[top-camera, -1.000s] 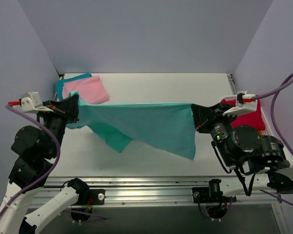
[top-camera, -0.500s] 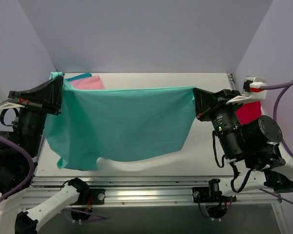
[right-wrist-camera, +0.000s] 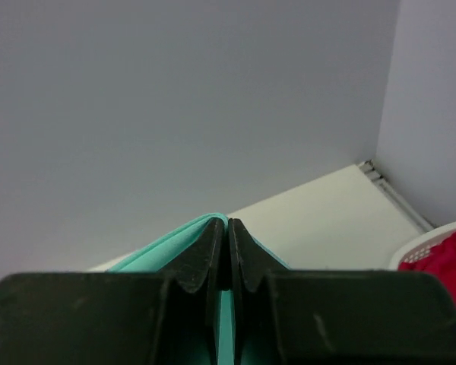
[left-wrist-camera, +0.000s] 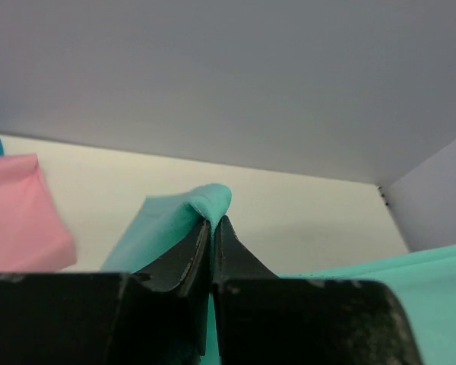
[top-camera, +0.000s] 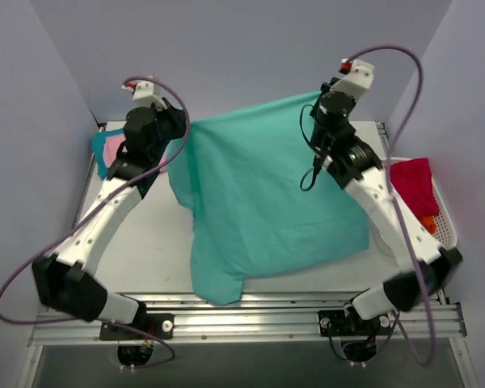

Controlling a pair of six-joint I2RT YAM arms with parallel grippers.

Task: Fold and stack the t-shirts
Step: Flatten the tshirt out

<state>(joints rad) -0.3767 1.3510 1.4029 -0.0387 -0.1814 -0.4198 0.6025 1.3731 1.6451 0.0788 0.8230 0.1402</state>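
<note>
A mint green t-shirt (top-camera: pixel 259 202) hangs spread between my two grippers, held up by its top edge over the back of the table, its lower part draped down to the front edge. My left gripper (top-camera: pixel 178 129) is shut on the top left corner, seen close up in the left wrist view (left-wrist-camera: pixel 211 222). My right gripper (top-camera: pixel 317 101) is shut on the top right corner, seen close up in the right wrist view (right-wrist-camera: pixel 228 224). A folded pale pink t-shirt (top-camera: pixel 109 149) lies on a teal blue t-shirt (top-camera: pixel 97 158) at the back left.
A white basket (top-camera: pixel 443 212) at the right edge holds a crimson t-shirt (top-camera: pixel 412 182) and an orange one (top-camera: pixel 427 220). The grey walls stand close behind and at both sides. The table's metal front rail (top-camera: pixel 250 311) runs below the shirt's hem.
Both arms have swung from the near sides up and back to the far end, carrying the mint green shirt, which now drapes forward over the table.
</note>
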